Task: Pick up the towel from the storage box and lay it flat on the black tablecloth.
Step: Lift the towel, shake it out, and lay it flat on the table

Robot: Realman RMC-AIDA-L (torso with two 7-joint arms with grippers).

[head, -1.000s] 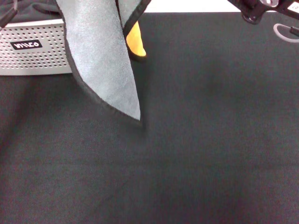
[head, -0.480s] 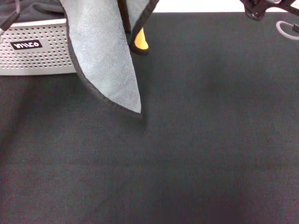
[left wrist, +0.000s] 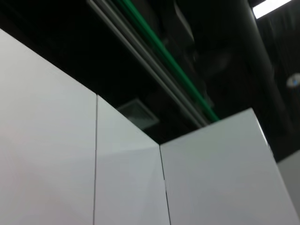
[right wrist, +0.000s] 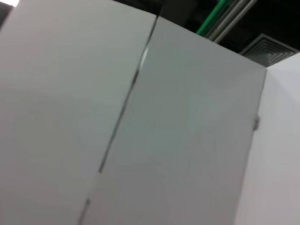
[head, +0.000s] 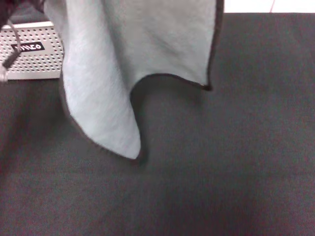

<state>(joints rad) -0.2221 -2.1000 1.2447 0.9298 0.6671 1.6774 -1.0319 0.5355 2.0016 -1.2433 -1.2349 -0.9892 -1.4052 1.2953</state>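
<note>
The grey-blue towel (head: 123,59) with its black hem hangs from above the top edge of the head view, spread wide. Its long left corner reaches down to the black tablecloth (head: 221,162) near the middle; whether it touches, I cannot tell. Its right corner hangs above the cloth. The light grey storage box (head: 34,54) with its black label stands at the back left, partly behind the towel. Neither gripper shows in any view. Both wrist views show only white wall panels and a dark ceiling.
A dark cable (head: 7,59) hangs at the left edge in front of the box. The black tablecloth stretches bare to the front and right. A white strip (head: 266,6) lies beyond its far edge.
The towel has spread much wider to the right and its lower corner has dropped towards me. The right gripper has left the top right of the view. The orange thing is now hidden.
</note>
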